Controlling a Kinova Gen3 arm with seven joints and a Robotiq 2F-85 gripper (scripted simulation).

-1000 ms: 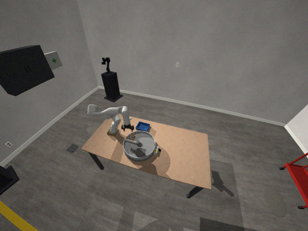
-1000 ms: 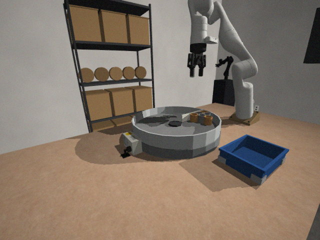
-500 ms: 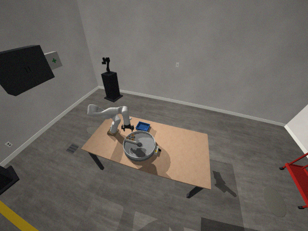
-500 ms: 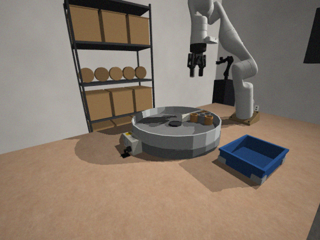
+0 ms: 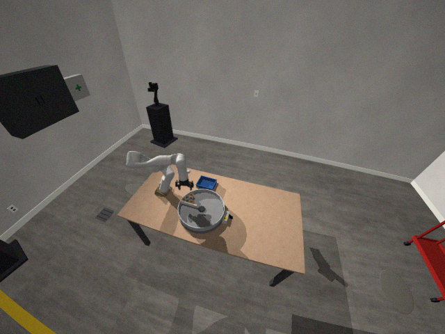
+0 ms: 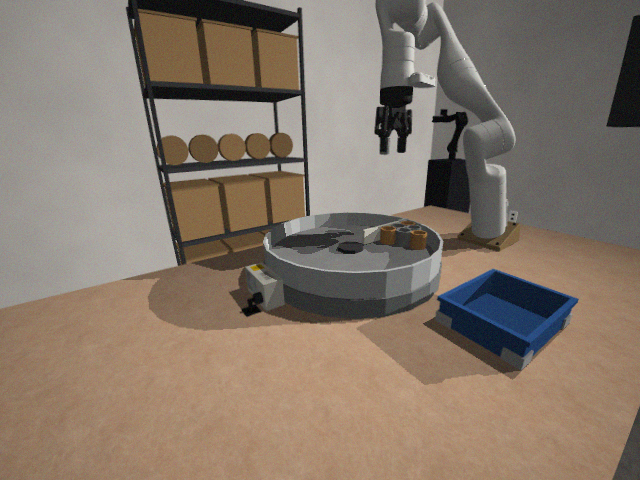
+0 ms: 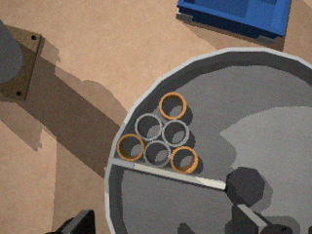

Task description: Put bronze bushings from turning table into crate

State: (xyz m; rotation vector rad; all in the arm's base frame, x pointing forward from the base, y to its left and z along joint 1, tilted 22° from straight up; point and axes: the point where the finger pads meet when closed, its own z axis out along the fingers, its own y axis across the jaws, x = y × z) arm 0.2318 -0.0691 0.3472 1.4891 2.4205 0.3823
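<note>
Three bronze bushings (image 7: 174,105) (image 7: 131,147) (image 7: 183,159) and three steel bushings (image 7: 148,127) (image 7: 175,133) (image 7: 158,154) stand close together in a cluster on the grey turning table (image 7: 195,65) (image 6: 351,279) (image 5: 201,226), near its rim. In the exterior view two bronze ones (image 6: 387,234) (image 6: 418,238) show at the front of the cluster. The blue crate (image 7: 224,19) (image 6: 504,333) (image 5: 206,182) is empty and sits on the table beside the turning table. My gripper (image 6: 392,147) (image 5: 183,185) (image 7: 163,223) is open and empty, high above the cluster.
A flat bar (image 7: 175,175) runs from the turning table's rim to its dark hub (image 7: 246,185), right beside the cluster. A small control box (image 6: 263,286) sits at the turning table's side. The arm's base (image 6: 488,206) stands behind. A rack of cardboard boxes (image 6: 227,129) stands off the wooden table (image 6: 258,403).
</note>
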